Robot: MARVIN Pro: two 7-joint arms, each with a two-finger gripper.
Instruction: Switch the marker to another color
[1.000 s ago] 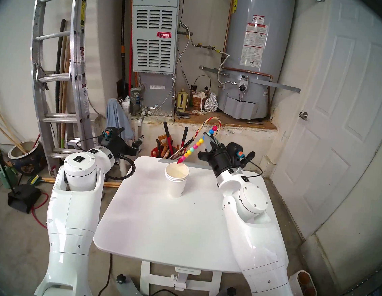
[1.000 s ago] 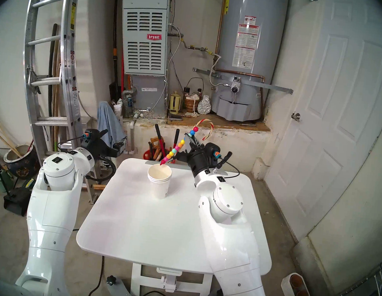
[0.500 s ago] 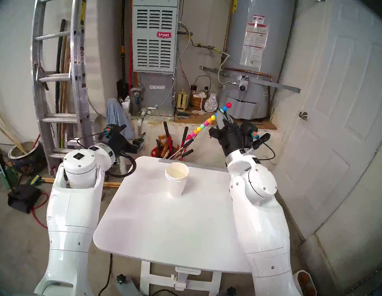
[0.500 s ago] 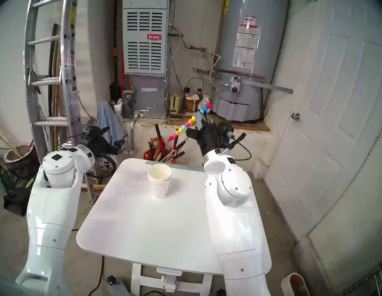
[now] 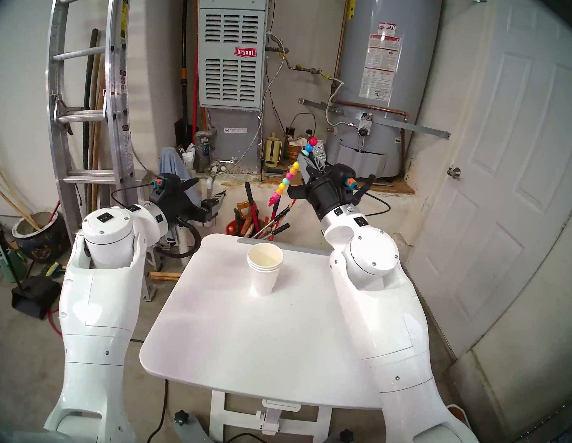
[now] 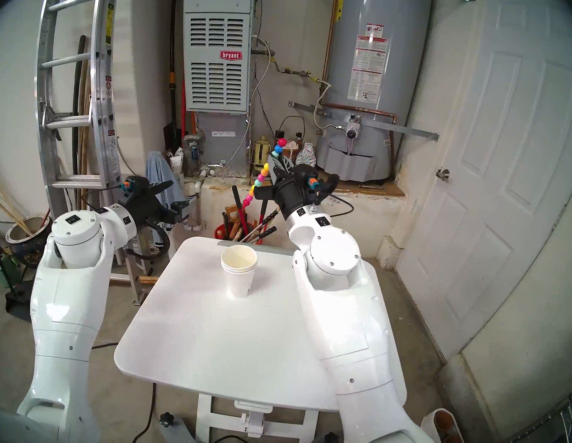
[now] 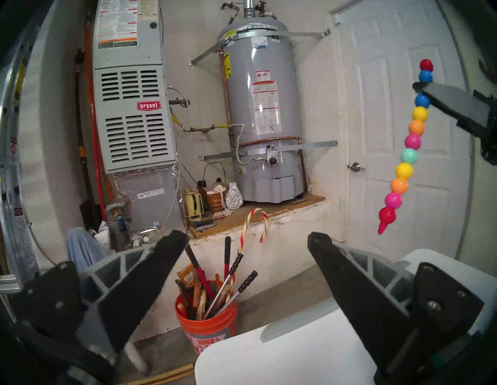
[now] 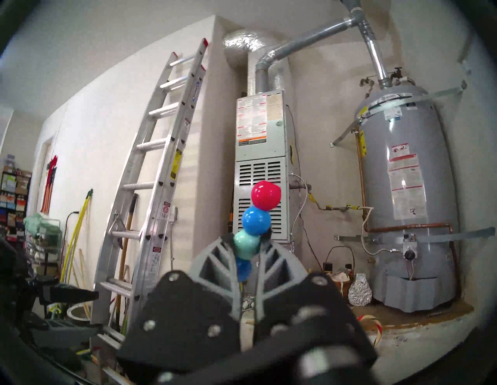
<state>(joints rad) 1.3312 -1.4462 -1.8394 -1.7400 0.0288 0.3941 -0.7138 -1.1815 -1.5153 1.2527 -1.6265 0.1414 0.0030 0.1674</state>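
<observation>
The marker (image 5: 287, 180) is a slim stick of glossy coloured balls with a pink tip pointing down. My right gripper (image 5: 307, 160) is shut on its upper part and holds it nearly upright in the air, beyond the far edge of the white table (image 5: 265, 337). The marker also shows in the head right view (image 6: 261, 178), the left wrist view (image 7: 408, 156) and the right wrist view (image 8: 255, 219), where the right gripper (image 8: 247, 247) clamps the teal ball. My left gripper (image 5: 216, 205) is open and empty, left of the table; its open fingers frame the left wrist view (image 7: 247, 236).
A stack of white paper cups (image 5: 264, 270) stands at the table's far middle. Behind the table are an orange bucket (image 7: 207, 317) of long-handled tools, a striped candy cane (image 7: 255, 223), a ledge with the water heater (image 5: 380, 78), and a ladder (image 5: 80, 88) at the left.
My right gripper lifted the marker out of the cups, up and back, then swung it left; the marker now hangs more upright. The left arm rose a little.
</observation>
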